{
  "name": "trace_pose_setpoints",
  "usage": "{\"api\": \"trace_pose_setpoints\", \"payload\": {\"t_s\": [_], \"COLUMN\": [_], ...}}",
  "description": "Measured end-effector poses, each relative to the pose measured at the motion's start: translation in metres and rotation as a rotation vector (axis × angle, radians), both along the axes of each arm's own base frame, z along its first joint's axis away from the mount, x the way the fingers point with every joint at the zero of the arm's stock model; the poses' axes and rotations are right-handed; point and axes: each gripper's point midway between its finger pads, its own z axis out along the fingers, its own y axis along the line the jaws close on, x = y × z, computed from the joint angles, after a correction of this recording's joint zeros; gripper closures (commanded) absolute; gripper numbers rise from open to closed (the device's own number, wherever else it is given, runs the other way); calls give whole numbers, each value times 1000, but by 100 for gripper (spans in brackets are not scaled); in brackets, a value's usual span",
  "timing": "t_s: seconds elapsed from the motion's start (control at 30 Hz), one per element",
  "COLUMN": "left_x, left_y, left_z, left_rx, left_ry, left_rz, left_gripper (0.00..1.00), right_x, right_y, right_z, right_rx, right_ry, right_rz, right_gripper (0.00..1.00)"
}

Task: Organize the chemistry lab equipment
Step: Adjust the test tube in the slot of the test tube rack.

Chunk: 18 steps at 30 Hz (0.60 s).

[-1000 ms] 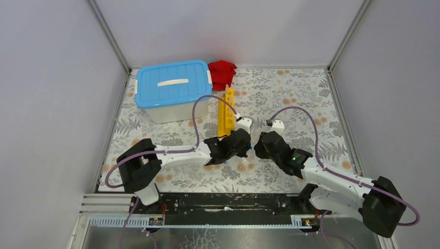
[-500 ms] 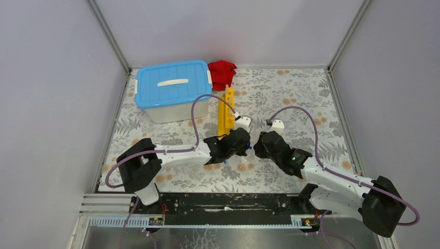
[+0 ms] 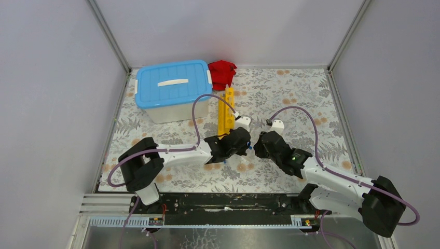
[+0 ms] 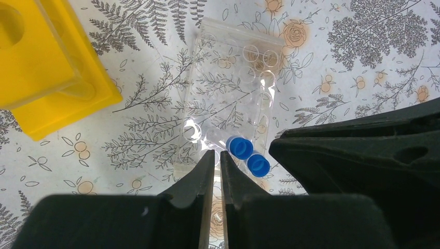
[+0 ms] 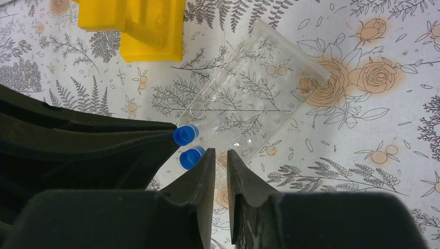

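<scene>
A clear tube holder [image 4: 228,88] [image 5: 259,83] lies flat on the flowered table between my two grippers. Two blue-capped tubes [image 4: 240,147] [image 5: 185,135] sit side by side at its near corner. My left gripper [image 4: 218,154] [image 3: 247,144] is shut, with its tips over the holder's near edge just left of the caps, and nothing shows between them. My right gripper [image 5: 218,152] [image 3: 256,147] faces it with a narrow gap between its fingers, which sit at the holder's near edge right beside the second cap [image 5: 191,157]. The yellow holed rack [image 3: 226,110] lies just beyond.
The white tub with the blue lid [image 3: 173,88] stands shut at the back left. A red cloth [image 3: 222,73] lies beside it at the back wall. The rack's near end [image 4: 52,72] [image 5: 142,23] lies close to the holder. Grey walls enclose the table.
The left arm has shifted very slightly. Both grippers stay at the holder with the same jaw widths, and the tubes have not moved.
</scene>
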Motion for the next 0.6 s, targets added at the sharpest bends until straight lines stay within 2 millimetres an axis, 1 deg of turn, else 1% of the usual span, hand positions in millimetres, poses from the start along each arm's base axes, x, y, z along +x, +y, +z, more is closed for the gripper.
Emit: {"api": "trace_pose_setpoints", "payload": {"t_s": [0.23, 0.33, 0.47, 0.6], "left_x": [3, 5, 7, 8], "left_y": [2, 3, 6, 6], "left_z": [0, 0, 1, 2], "left_rx": [0, 1, 0, -3], "left_ry": [0, 0, -1, -2], "left_rz": [8, 13, 20, 23], "left_gripper": [85, 85, 85, 85], "right_x": [0, -1, -8, -16], "right_y": [0, 0, 2, 5], "right_z": [0, 2, 4, 4], "right_rx": [0, 2, -7, -19], "right_ry": [0, -3, -10, -12], "right_rz": [0, 4, 26, 51], "right_gripper": [80, 84, 85, 83]}}
